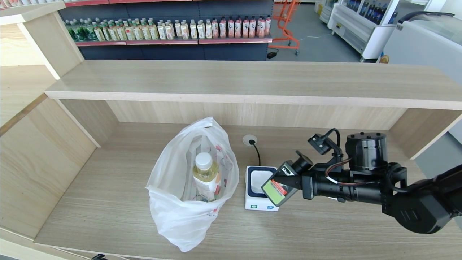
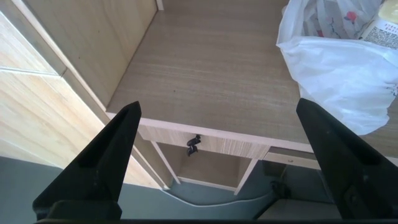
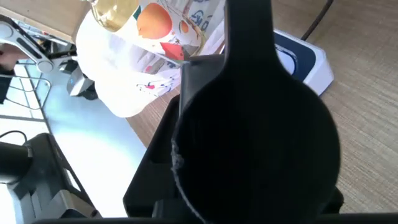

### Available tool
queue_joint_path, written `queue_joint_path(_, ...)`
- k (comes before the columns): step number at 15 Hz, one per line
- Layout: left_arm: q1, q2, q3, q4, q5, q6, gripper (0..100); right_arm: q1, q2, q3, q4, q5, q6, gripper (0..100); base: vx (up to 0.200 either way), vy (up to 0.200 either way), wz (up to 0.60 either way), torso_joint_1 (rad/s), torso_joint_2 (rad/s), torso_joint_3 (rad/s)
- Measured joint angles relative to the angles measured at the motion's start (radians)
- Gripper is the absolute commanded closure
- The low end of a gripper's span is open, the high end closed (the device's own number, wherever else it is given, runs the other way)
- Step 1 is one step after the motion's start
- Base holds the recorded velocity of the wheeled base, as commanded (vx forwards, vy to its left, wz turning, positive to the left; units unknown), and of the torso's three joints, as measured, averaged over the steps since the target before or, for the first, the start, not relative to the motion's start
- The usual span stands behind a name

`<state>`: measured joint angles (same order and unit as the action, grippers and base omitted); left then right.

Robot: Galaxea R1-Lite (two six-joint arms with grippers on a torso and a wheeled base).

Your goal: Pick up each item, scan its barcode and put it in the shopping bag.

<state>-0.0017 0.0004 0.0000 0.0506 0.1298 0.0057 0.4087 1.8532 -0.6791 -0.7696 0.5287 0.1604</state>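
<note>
The item [image 1: 279, 188], a dark container with a green and red label, is in the right end effector [image 1: 296, 176], which is closed on it. I hold it tilted, with the labelled side turned up and away from the window of the scanner [image 1: 254, 198]. I judge this is to let the scanner read the barcode, so the scanning step is the one in hand. The item hangs just above the scanner's right side, and I cannot tell whether it touches the scanner.

The scanner stands near the middle of the table [image 1: 325, 231], and its cable [image 1: 257, 153] runs toward the back edge. Just beside it, toward the left edge, stands the shopping bag [image 1: 180, 216]. Its mouth is open upward, and a bottle [image 1: 205, 175] with a white cap is upright inside, so one item looks already packed. I think the bag is so near the scanner so that the way from scanning to dropping is short.

The left end effector [image 2: 219, 124] is open and holds nothing. It hangs off the front left corner of the table, well apart from the item, where it does not block the bag.
</note>
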Motion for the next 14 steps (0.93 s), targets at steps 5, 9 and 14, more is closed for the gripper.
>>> queue_joint_path(5, 0.0, 0.0, 0.0, 0.0, 0.0, 0.0, 0, 0.013, 0.084, -0.077, -0.007, -0.003, -0.005, 100, 0.0, 0.0, 0.0, 0.0, 0.0, 0.0)
queue_joint_path(9, 0.0, 0.0, 0.0, 0.0, 0.0, 0.0, 0, 0.014, 0.125, -0.127, -0.012, -0.004, -0.046, 100, 0.0, 0.0, 0.0, 0.0, 0.0, 0.0)
queue_joint_path(14, 0.0, 0.0, 0.0, 0.0, 0.0, 0.0, 0, 0.014, 0.146, -0.131, -0.016, -0.003, -0.104, 100, 0.0, 0.0, 0.0, 0.0, 0.0, 0.0)
